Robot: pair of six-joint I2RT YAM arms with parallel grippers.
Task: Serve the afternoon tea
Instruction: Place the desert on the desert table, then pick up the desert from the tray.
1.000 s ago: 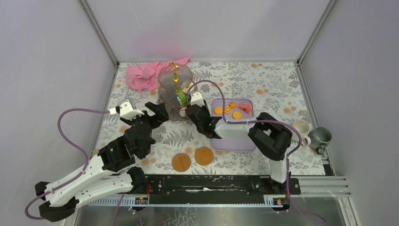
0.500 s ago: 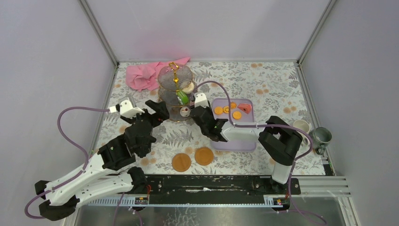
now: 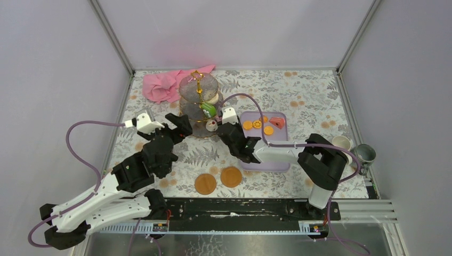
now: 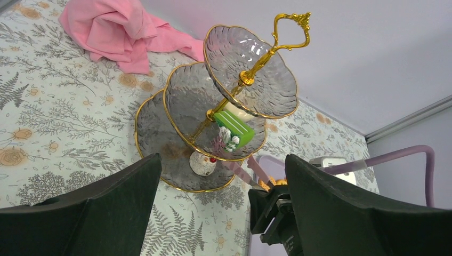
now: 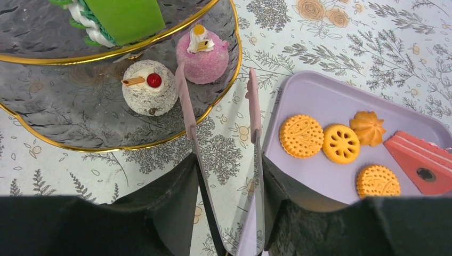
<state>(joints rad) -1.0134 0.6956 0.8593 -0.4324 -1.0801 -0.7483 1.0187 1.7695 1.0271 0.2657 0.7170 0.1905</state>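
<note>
The three-tier glass stand (image 3: pixel 198 102) with its gold stem stands at the back left, also in the left wrist view (image 4: pixel 186 101). Its middle tier holds a green cake (image 5: pixel 125 18). The bottom tier (image 5: pixel 64 114) holds a white cupcake (image 5: pixel 146 93) and a pink cupcake (image 5: pixel 202 49). My right gripper (image 5: pixel 229 162) is shut on pink tongs (image 5: pixel 187 109), whose empty tips hover over the bottom tier's rim beside the pink cupcake. My left gripper (image 4: pixel 222 160) is open and empty, just in front of the stand. A cream mug (image 3: pixel 341 144) and a grey-green mug (image 3: pixel 365 154) stand at the right edge.
The lilac tray (image 5: pixel 330 184) right of the tongs holds several orange biscuits (image 5: pixel 301 135) and a red cake slice (image 5: pixel 421 162). Two orange discs (image 3: pixel 217 180) lie near the front edge. A pink cloth (image 3: pixel 165 85) is behind the stand.
My right gripper has drawn back from the stand toward the tray with the tongs. The white cupcake on the bottom tier has stayed in view. The left arm stays put.
</note>
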